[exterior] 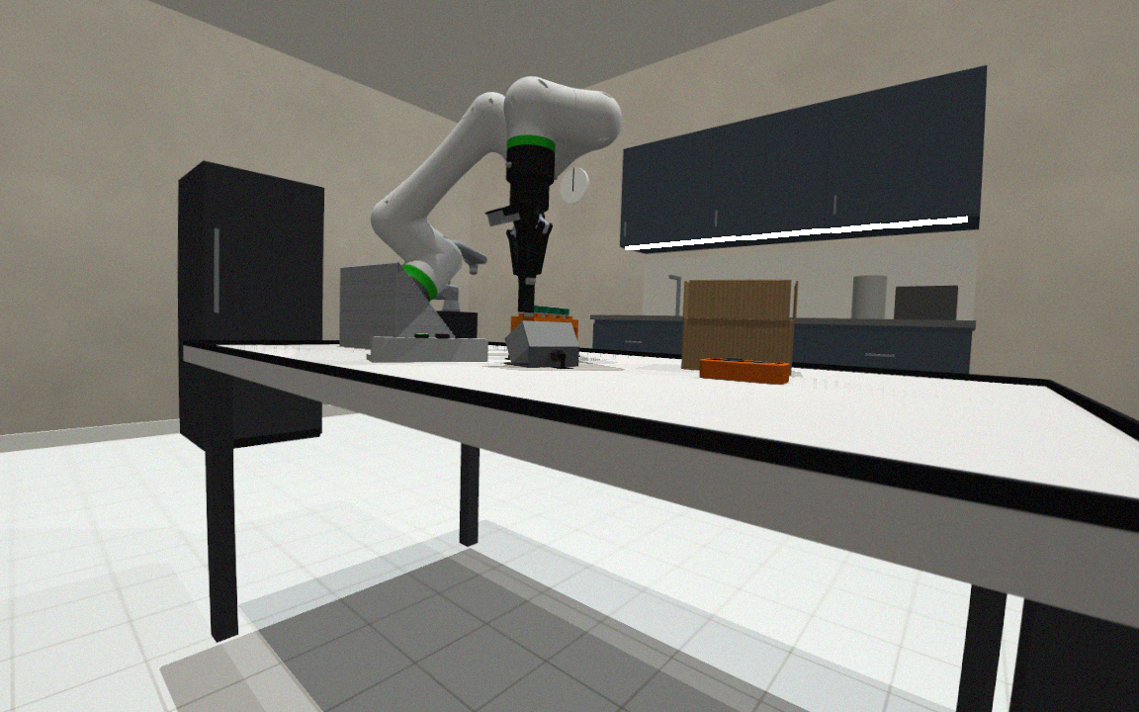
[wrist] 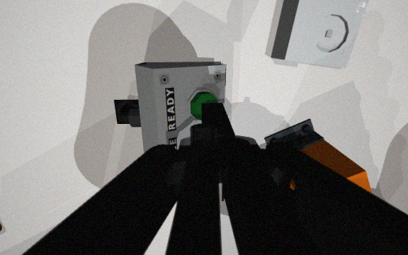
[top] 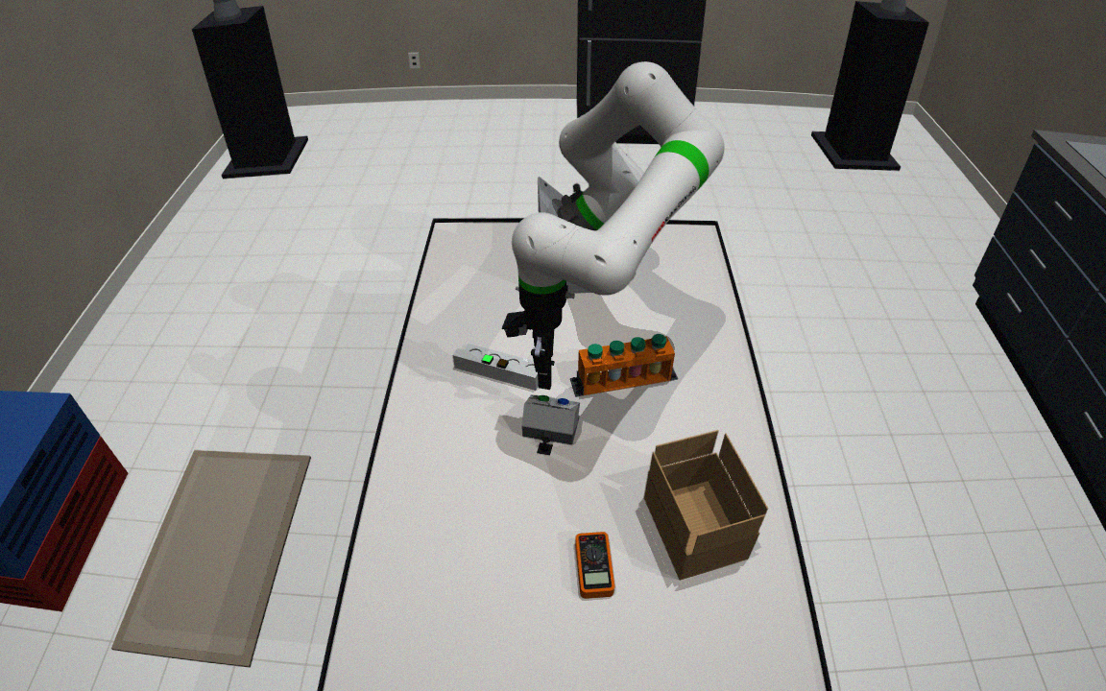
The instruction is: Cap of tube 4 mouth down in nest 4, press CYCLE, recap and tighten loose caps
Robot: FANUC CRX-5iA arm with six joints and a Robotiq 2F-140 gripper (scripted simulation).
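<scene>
Black two-finger gripper (wrist: pixel 212 110), fingers pressed together and empty, hides part of my green READY key (wrist: pixel 198 103). Orange tube rack (top: pixel 626 368) stands beside the grey key housing (top: pixel 550 419); grey cap tray (top: pixel 492 365) lies opposite.

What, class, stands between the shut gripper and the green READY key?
Nothing visible does. In the wrist view the shut gripper sits right at the READY key, its tip overlapping the key's edge; whether it already touches cannot be told.

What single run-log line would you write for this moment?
phase: final READY press | end effector: shut, empty, tips over READY key | tube caps: all four on | green lamp: lit
</scene>
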